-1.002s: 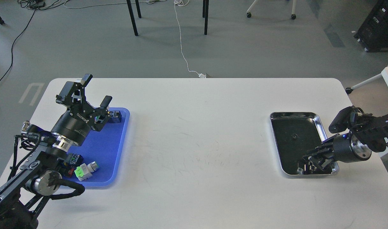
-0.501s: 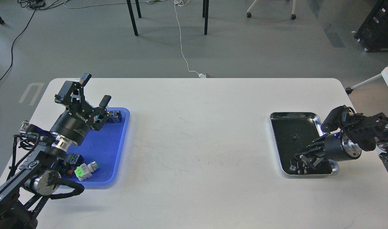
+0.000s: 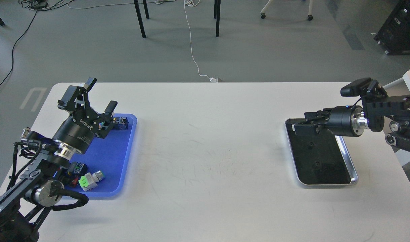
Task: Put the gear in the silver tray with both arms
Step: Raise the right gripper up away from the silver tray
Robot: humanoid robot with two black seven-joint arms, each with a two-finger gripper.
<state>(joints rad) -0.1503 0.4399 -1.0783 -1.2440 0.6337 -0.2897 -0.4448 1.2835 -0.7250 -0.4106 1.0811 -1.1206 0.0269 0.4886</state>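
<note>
The silver tray [image 3: 349, 161] lies at the right of the white table. Two small dark round pieces rest on its mirror-like bottom, a gear [image 3: 316, 164] near the middle and another [image 3: 311, 144] nearer the front; both are faint. My right gripper [image 3: 299, 122] hovers level over the tray's far end, pointing left. Its fingers stand apart with nothing between them. My left gripper [image 3: 100, 95] is open and empty, raised above the far end of the blue tray [image 3: 124, 161].
The blue tray holds a green-and-white connector [image 3: 90, 179], a dark blue block [image 3: 122, 122] and a dark part [image 3: 78, 168] beside my left arm. Bare white tabletop [image 3: 208, 151] spans the middle. Chair legs and cables are on the floor beyond.
My right gripper lifted out of the silver tray's near end and swung up to its far end. A small round piece now lies where it was. The left arm barely moved.
</note>
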